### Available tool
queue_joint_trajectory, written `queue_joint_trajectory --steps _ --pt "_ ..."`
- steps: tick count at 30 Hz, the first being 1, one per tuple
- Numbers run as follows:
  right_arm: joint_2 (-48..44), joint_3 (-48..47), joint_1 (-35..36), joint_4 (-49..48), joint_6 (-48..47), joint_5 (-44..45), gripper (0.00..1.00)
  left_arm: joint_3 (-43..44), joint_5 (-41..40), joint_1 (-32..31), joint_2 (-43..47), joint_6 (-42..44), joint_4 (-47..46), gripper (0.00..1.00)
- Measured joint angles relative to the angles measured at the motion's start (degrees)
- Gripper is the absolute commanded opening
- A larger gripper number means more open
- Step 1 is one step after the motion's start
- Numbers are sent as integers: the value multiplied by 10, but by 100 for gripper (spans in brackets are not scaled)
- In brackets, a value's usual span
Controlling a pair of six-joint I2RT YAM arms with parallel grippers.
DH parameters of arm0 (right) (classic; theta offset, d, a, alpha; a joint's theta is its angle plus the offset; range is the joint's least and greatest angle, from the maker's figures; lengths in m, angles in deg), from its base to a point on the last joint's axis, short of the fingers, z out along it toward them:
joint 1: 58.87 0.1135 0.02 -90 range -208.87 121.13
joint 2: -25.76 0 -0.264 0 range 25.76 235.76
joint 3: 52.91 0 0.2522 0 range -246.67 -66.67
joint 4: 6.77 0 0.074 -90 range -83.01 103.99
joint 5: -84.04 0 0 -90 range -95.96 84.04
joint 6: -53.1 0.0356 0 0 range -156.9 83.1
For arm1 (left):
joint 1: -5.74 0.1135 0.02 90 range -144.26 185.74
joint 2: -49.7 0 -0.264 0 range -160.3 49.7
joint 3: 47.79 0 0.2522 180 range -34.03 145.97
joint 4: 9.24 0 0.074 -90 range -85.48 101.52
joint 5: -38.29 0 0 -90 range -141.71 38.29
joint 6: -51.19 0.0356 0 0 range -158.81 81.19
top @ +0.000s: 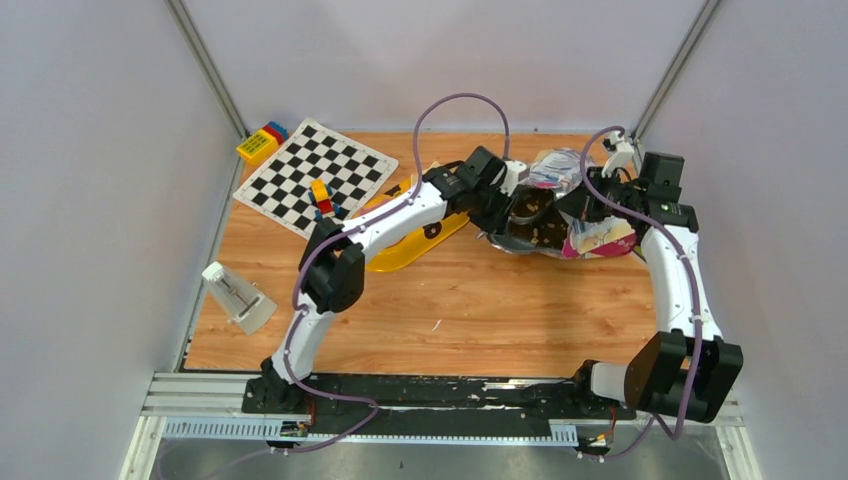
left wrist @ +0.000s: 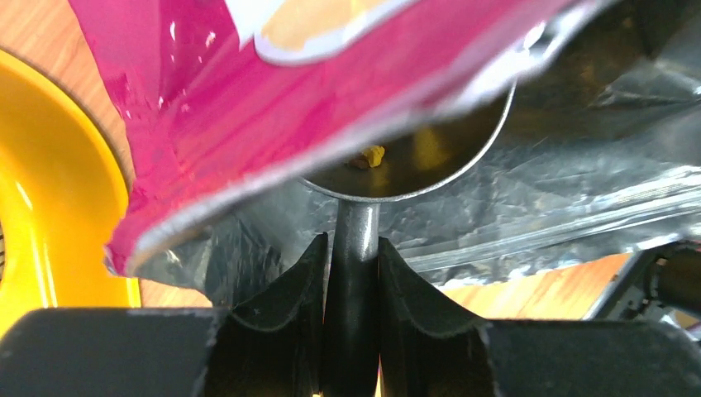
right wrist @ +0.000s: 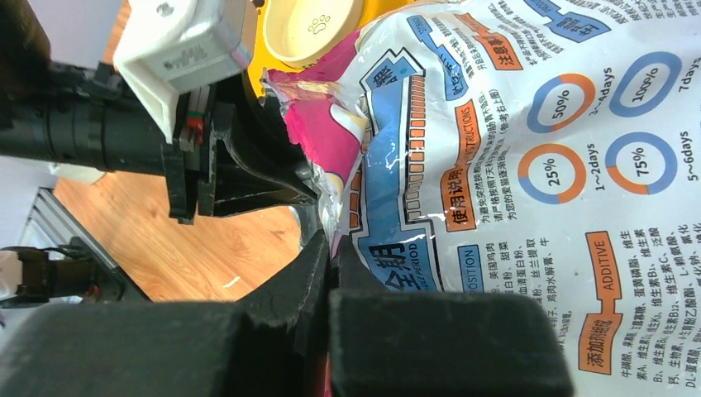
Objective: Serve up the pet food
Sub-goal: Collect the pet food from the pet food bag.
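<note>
Scooping: left fingers (left wrist: 289, 285) are clamping the grey scoop (left wrist: 413, 169) by its handle, bowl in the bag (right wrist: 496, 207) mouth holding barely any kibble (left wrist: 369, 155), right fingers (right wrist: 298, 281) are pinching the bag edge; next is probably digging deeper.

White links (top: 390, 222), black joints (top: 335, 277), purple cables (top: 460, 97), black fingers (left wrist: 273, 308).

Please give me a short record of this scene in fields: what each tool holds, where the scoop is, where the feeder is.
left tool: shut on the handle of the grey metal scoop
right tool: shut on the edge of the glossy blue-and-pink printed bag
scoop position: bowl inside the bag's open mouth
scoop content: at least one small brownish kibble pellet
yellow plastic double-bowl feeder: on the wooden table, beside the bag; its visible bowl looks empty
</note>
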Motion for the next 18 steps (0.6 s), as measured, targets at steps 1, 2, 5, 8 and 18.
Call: queue_joint_trajectory --steps 1,2,5,8,18 --pt "7 -7 -3 3 7 -4 0 -11 -3 0 4 6 -9 0" --pt "11 -10 -5 3 11 -8 0 -24 -9 0 9 13 -19 0" --pt "24 -15 -8 11 23 -21 0 -71 -33 -6 25 41 -45 0" --pt "26 -15 -8 18 28 -24 0 -121 -62 -16 41 63 -76 0" --pt "26 -15 -8 11 41 -15 0 -180 -101 -22 105 103 -110 0"
